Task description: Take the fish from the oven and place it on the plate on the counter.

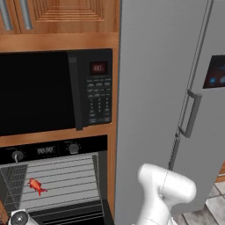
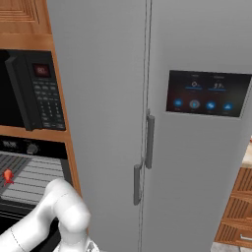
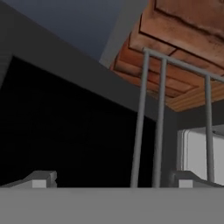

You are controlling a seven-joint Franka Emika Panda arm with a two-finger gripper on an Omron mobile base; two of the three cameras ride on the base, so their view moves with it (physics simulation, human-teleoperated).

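Observation:
The oven (image 1: 52, 150) is black, with two knobs and a small display, and its cavity stands open. The fish (image 1: 36, 186), tiny and red-orange, lies on the left part of the grey wire rack (image 1: 70, 178). In the right base view the fish (image 2: 8, 176) sits at the far left edge, inside the oven (image 2: 29, 146). In the hand view my gripper (image 3: 114, 180) is open, its two fingertips far apart with nothing between them. It faces a dark surface and thin grey wire bars (image 3: 148, 122). The plate and the counter are out of view.
A black microwave (image 1: 52, 90) with a keypad sits above the oven in a wooden cabinet (image 1: 66, 17). A tall grey fridge (image 1: 167, 88) with bar handles (image 2: 149, 140) and a touch panel (image 2: 206, 93) stands to the right. Wooden drawers (image 2: 238, 206) show at far right.

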